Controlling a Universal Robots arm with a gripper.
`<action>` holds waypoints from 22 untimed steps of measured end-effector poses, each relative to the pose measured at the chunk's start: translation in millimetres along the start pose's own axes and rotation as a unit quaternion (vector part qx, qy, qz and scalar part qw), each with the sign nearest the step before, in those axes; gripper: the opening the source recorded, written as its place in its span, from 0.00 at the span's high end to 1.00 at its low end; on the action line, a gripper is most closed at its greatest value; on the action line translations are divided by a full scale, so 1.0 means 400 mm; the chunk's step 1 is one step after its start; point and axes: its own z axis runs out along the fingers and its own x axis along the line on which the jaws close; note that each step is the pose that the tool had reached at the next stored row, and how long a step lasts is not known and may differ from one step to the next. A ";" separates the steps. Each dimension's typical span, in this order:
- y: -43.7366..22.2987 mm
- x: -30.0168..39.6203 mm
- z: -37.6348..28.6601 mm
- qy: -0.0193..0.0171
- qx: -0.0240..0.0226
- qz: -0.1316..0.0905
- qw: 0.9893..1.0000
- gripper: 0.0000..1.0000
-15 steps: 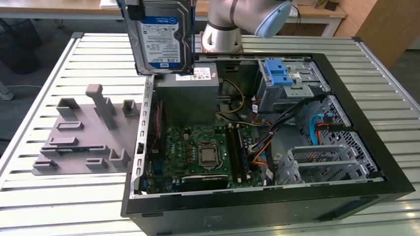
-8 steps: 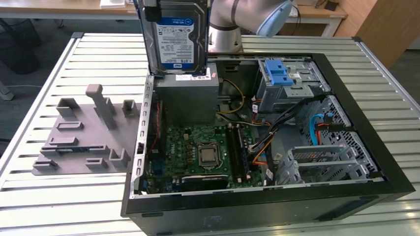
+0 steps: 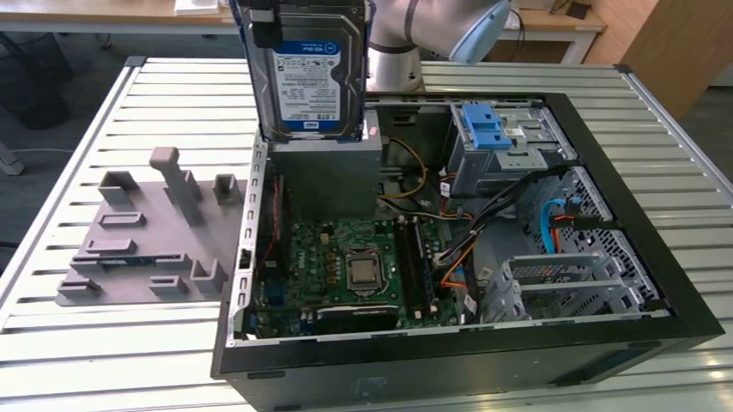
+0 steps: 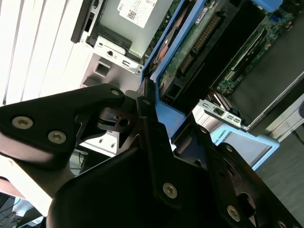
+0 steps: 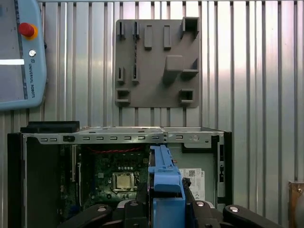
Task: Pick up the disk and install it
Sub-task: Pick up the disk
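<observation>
**A:** Begin at the exterior view's left. What is there?

**B:** On the pale slatted metal table (image 3: 69,129) lies a flat grey plastic fixture plate (image 3: 143,236) with upright pegs, well apart from my work. Next is the flat rectangular silver disk (image 3: 307,73) with a white-and-blue label and a blue plastic frame. It hangs upright in the air, above the big grey metal box (image 3: 326,176) inside the open black computer case (image 3: 641,283).

**A:** And your claw?

**B:** My black claw (image 4: 166,126) is pinching the disk by its blue frame. In the second wrist view one of the fingers (image 4: 152,142) lies flat against that frame.

**A:** How do you carry it well?

**B:** I think the grip should be on the frame only, not on the label side or the bare circuit side. I would hold the disk vertical, with its low edge higher than the grey box and the green motherboard (image 3: 343,262). More to the right stand the silver metal cage with a blue plastic latch (image 3: 500,137) and the loose orange and blue cables (image 3: 559,215). Those cables could catch a corner.

**A:** What is not clear?

**B:** The top of the disk is cut off in the exterior view. I cannot tell which bay is meant, nor how deep the frame sits between my fingers.
</observation>
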 end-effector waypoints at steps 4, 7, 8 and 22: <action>-0.029 0.004 0.003 0.000 0.000 0.000 1.000 0.64; -0.062 0.003 0.004 0.000 0.000 0.000 1.000 0.64; -0.073 0.003 0.004 0.000 0.000 0.000 1.000 0.64; -0.160 0.010 0.009 0.000 0.003 0.000 1.000 0.64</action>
